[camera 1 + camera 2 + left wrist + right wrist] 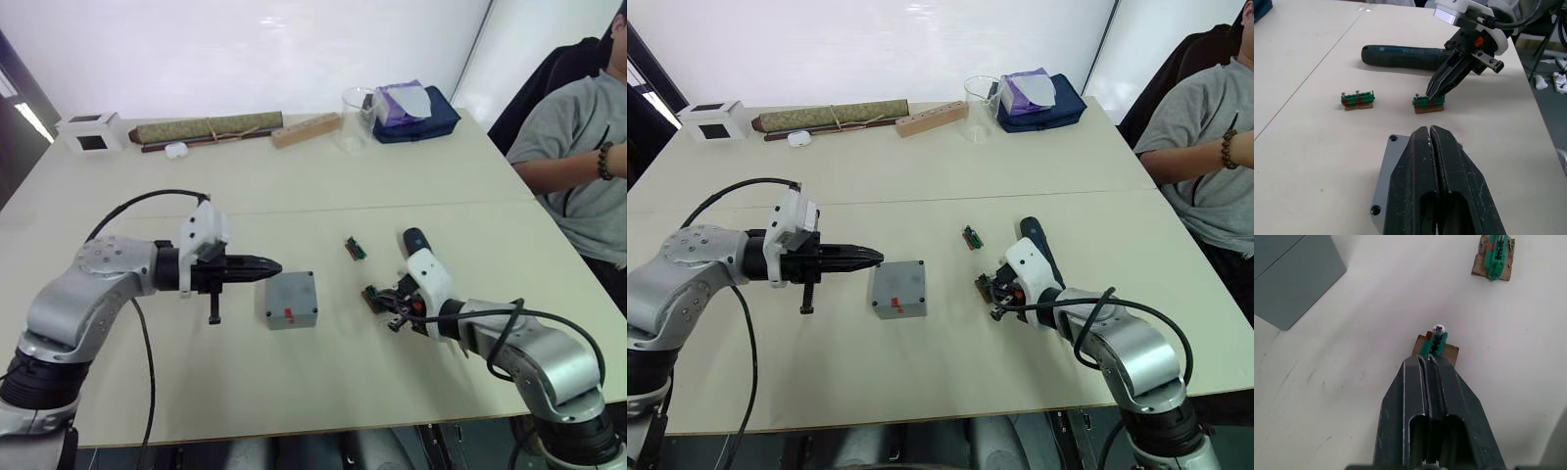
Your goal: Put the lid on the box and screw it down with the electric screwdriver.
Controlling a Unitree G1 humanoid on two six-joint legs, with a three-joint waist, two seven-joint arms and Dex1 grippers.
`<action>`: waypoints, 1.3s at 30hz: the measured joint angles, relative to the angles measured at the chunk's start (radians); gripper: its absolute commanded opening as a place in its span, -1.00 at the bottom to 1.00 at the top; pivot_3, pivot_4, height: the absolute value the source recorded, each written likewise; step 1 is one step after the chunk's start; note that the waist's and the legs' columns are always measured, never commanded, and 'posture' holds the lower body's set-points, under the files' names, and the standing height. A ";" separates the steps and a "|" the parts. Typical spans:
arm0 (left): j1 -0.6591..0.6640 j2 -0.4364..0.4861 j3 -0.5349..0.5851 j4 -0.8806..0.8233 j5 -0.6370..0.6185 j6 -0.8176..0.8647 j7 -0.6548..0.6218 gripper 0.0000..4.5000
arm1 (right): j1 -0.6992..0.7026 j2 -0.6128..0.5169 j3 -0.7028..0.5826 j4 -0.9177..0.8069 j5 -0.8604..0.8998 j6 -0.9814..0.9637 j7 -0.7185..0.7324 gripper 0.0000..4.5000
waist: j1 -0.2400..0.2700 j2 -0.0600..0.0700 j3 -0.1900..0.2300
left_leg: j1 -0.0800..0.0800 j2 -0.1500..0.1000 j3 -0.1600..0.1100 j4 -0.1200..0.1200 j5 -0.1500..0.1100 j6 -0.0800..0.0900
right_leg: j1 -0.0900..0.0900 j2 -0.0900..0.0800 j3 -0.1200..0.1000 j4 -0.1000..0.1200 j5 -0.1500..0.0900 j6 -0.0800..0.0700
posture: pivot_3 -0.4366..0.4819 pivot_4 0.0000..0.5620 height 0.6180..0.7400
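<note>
**Black fingers closed on both arms, grey box lidded between them**

Black and pressed together, the left gripper [272,265] has its fingers pointing at the lid [291,299], their tips at its far edge in the left wrist view. The lid lies flat on the box [884,309], a small red mark on its top. In the left wrist view two corner screw holes of the lid show, which the head views show as small dark dots.

The right gripper [1431,92], on the far side of the box from the left one, has its fingers closed with their tips on a green screw holder [1433,343]; the right wrist view shows a single screw head standing at the holder's end. A second green holder [1357,100] lies beside the first, farther from the box in the head views.

The electric screwdriver [1403,55] lies on the pale surface [323,186] behind the right gripper. A blue label runs along its body, too small to read.
</note>
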 measured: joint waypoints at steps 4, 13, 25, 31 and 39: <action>0.004 0.009 0.000 0.000 0.013 -0.012 -0.005 -1.00 | -0.006 -0.009 -0.011 0.000 0.006 0.003 0.001 -0.98 | -0.001 0.000 0.000 | 0.000 0.000 0.000 0.000 0.000 0.000 | 0.000 0.000 0.000 0.000 0.000 0.000 | -0.05 -0.47 0.93; 0.086 0.068 0.013 -0.002 0.018 -0.027 -0.040 -1.00 | -0.078 -0.050 -0.095 -0.036 0.081 0.063 0.016 -0.98 | 0.000 0.000 0.000 | 0.000 0.000 0.000 0.000 0.000 0.000 | 0.000 0.000 0.000 0.000 0.000 0.000 | -0.05 -0.47 0.93; 0.135 0.113 0.081 -0.006 0.022 -0.040 -0.032 -1.00 | -0.395 0.061 -0.016 -0.009 0.246 0.170 0.037 -0.98 | -0.001 0.000 0.000 | 0.000 0.000 0.000 0.000 0.000 0.000 | 0.000 -0.001 0.000 0.000 0.000 0.000 | -0.05 -0.47 0.93; 0.158 0.117 0.092 -0.022 0.021 -0.038 -0.005 -1.00 | -0.442 0.087 0.101 0.068 0.227 0.121 0.042 -0.98 | -0.001 0.000 0.000 | 0.000 0.000 0.000 0.000 0.000 0.000 | -0.001 -0.001 0.000 0.000 0.000 0.000 | -0.05 -0.47 0.93; 0.202 0.118 0.126 -0.091 0.014 -0.014 0.043 -1.00 | -0.461 0.090 0.195 0.164 0.184 0.040 0.065 -0.98 | -0.002 0.000 0.000 | 0.000 0.001 0.000 0.000 0.000 0.000 | -0.001 0.000 0.000 0.001 0.000 0.000 | -0.05 -0.47 0.93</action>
